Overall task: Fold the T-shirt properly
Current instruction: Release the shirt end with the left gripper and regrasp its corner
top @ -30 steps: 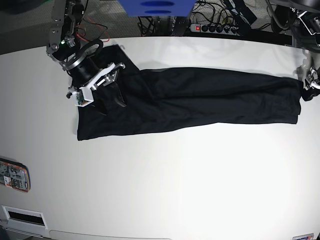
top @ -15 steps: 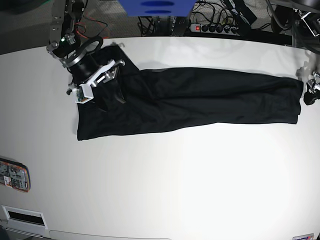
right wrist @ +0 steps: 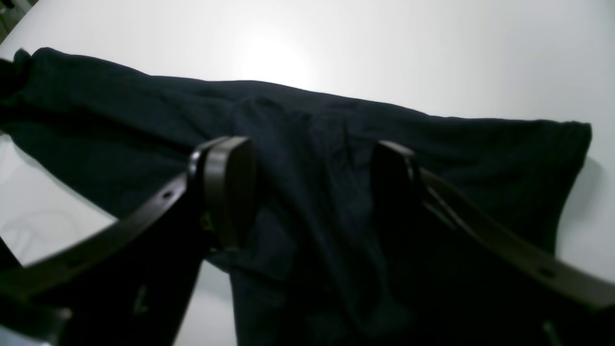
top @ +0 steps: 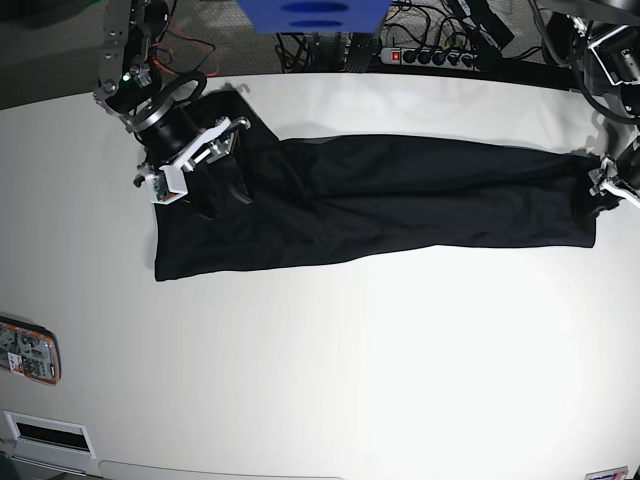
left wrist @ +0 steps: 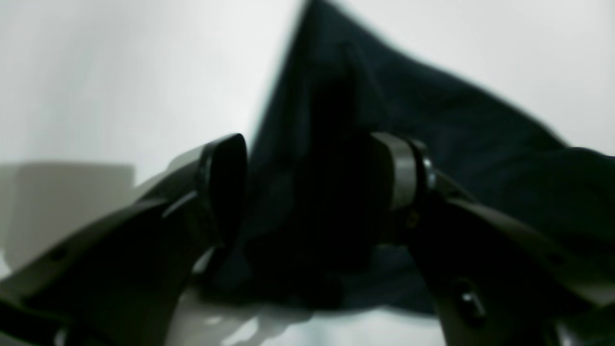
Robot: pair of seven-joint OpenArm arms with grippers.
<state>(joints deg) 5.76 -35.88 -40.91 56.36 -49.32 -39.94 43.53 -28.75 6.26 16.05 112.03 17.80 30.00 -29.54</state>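
Observation:
The black T-shirt [top: 400,200] lies on the white table [top: 350,360] as a long, narrow strip running left to right. My right gripper [top: 222,200] hangs over the shirt's left end. The right wrist view shows it open [right wrist: 310,187], both fingers [right wrist: 226,192] apart well above the dark cloth [right wrist: 312,134]. My left gripper [top: 603,190] is at the shirt's right edge. Its jaws are wide apart in the left wrist view [left wrist: 312,178], held above the end of the cloth [left wrist: 365,96]; that view is blurred.
A power strip [top: 430,55] and cables lie past the table's back edge, beside a blue object [top: 310,15]. A small printed card [top: 28,350] sits at the left edge and a white box [top: 45,435] at the front left corner.
My left gripper moved in from beyond the shirt's right end over its edge, and its jaws widened. My right gripper drew back slightly toward the shirt's top left.

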